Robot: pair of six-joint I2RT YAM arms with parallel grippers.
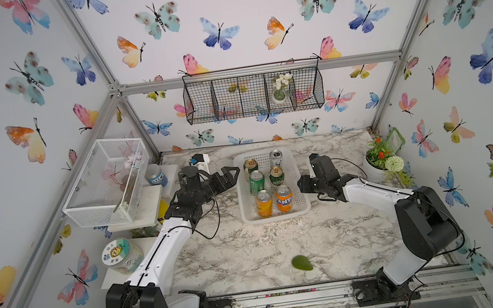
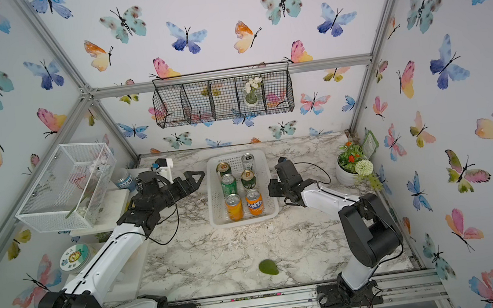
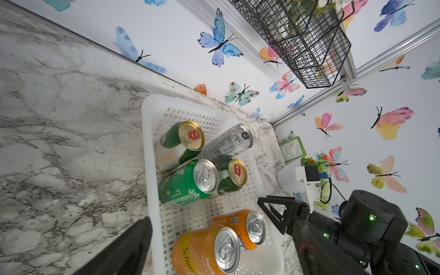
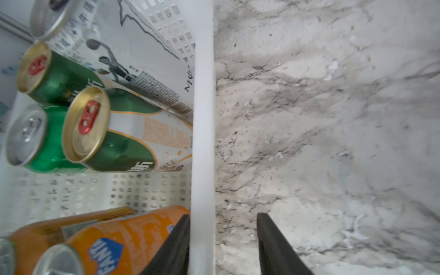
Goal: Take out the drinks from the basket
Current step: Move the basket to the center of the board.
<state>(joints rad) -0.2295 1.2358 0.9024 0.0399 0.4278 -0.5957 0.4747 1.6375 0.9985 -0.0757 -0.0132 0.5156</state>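
Note:
The white basket [image 1: 245, 193] stands mid-table and holds several upright drinks. They are two dark green cans with gold tops [image 1: 250, 164] [image 1: 276, 175], a slim silver one [image 1: 275, 157], a bright green one [image 1: 256, 182], a plain orange one [image 1: 264, 203] and an orange Fanta [image 1: 284, 198]. My left gripper [image 1: 231, 177] hovers open beside the basket's left rim with nothing in it. My right gripper [image 4: 223, 215] is open astride the right rim [image 4: 202, 142]. One finger is inside next to the Fanta [image 4: 114, 245], the other stands off the rim over the table.
A potted plant [image 1: 380, 160] stands right of my right arm. A white wire-mesh box [image 1: 104, 181], a blue-lidded jar [image 1: 155, 174] and a labelled jar [image 1: 120, 256] sit on shelves at the left. A green leaf-like object [image 1: 301, 263] lies near the front. A black wire basket [image 1: 254, 94] hangs on the back wall.

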